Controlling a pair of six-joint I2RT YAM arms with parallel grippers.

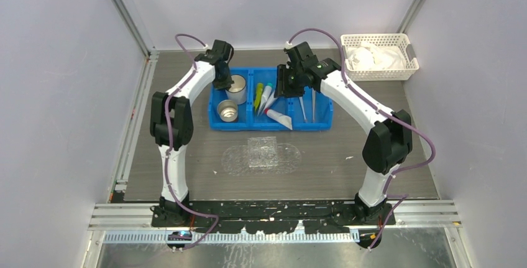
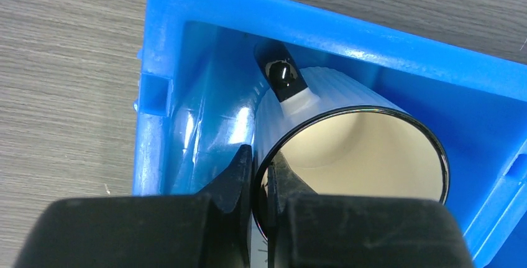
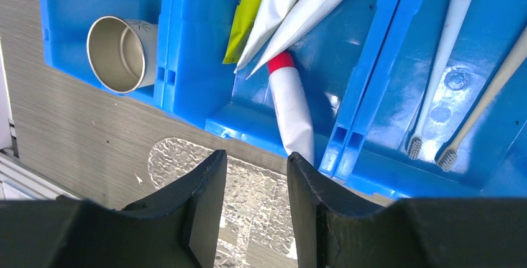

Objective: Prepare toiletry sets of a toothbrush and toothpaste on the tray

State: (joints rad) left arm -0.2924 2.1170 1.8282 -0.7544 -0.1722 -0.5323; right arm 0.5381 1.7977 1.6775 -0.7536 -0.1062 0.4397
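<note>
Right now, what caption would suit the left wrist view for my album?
Left hand pinching the rim of a white cup inside the blue bin.

Pale lavender-grey walls (image 1: 56,94) close the space in at 9, 12 and 3 o'clock, evenly lit and without hard shadows. Silver aluminium posts (image 1: 124,13) follow the wall seams at 11 and 1 o'clock. The surface (image 1: 348,156) is a matte, dark grey wood-grain board; the wrist views show a few small white specks on it. A slotted metal rail (image 1: 435,213) runs across its 6 o'clock edge, and a side rail (image 1: 132,125) lines the 9 o'clock edge. Further out at 6 o'clock lies a scuffed, dull metal sheet (image 1: 279,255).
</note>
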